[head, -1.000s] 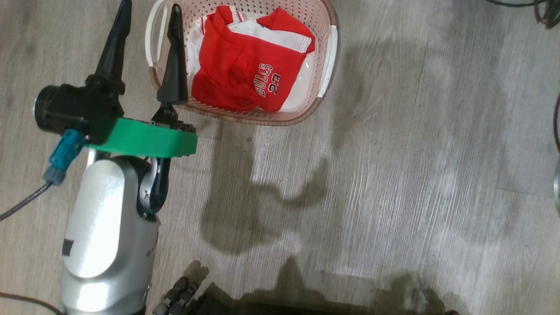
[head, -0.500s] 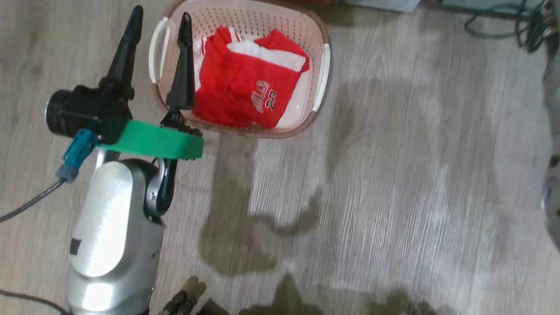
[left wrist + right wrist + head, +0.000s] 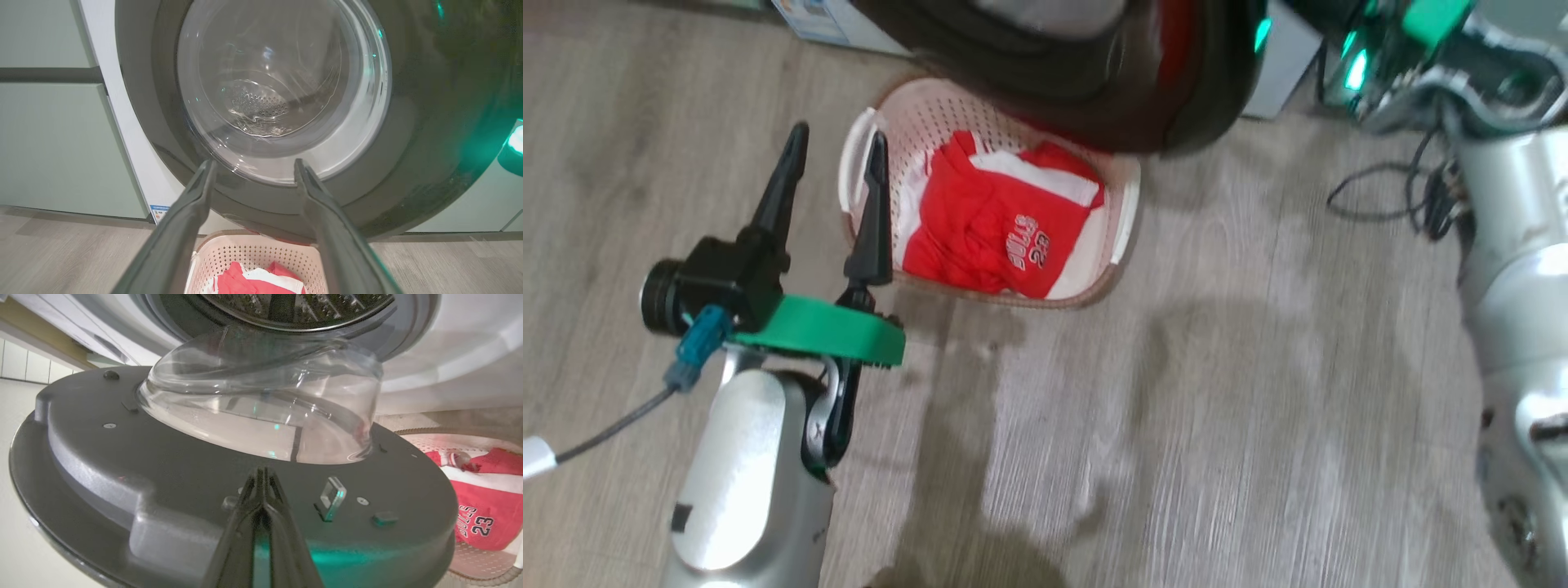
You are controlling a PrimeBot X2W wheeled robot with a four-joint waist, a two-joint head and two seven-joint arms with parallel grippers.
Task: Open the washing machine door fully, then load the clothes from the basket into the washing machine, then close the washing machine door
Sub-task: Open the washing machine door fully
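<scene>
Head camera has swung up since a second ago, bringing the washing machine door (image 3: 1086,98) into sight above the basket (image 3: 1125,214). White lettering on the clothes (image 3: 980,237) reads BULLS 23. They lie in the basket, just right of the left gripper (image 3: 840,132), whose fingers stand spread and empty. The right gripper (image 3: 261,470) is pinched together on nothing, its tips close to the door's inner face. A sticker (image 3: 158,209) on the washing machine (image 3: 147,171) is unreadable.
</scene>
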